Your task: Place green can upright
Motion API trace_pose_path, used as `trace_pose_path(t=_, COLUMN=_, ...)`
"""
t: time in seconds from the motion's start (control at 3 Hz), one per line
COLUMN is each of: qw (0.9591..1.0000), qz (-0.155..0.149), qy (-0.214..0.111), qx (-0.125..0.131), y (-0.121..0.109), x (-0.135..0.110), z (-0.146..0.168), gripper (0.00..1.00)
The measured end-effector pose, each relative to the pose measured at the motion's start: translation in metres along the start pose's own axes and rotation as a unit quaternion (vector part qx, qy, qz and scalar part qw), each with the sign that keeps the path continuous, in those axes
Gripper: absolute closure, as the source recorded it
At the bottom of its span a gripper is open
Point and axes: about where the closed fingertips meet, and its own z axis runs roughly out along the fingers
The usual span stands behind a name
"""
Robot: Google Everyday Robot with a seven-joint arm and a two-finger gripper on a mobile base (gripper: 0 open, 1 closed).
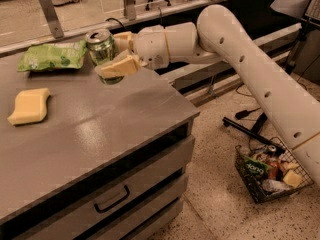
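The green can [102, 48] is near upright, silver top with pull tab facing up, held at the back of the grey counter [100, 129]. My gripper [116, 59] is shut on the green can from its right side; a pale finger [119, 66] crosses the can's lower front, and I cannot tell whether the can touches the counter. The white arm reaches in from the right.
A flat green snack bag [50, 56] lies just left of the can. A yellow sponge [29, 105] lies at the counter's left. The counter's right edge is off to the right of the can. A wire basket [270, 171] of items stands on the floor at right.
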Motion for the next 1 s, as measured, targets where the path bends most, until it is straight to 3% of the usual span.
trace_pose_path(t=0.67, qw=0.9995, qz=-0.022, qy=-0.016, qx=-0.017, y=0.0032, x=0.0013, z=-0.0001, gripper=1.00)
trace_pose_path(t=1.0, qw=0.9966, qz=-0.053, qy=-0.043, qx=-0.046, y=0.0063, x=0.0067, z=-0.0012, gripper=1.00)
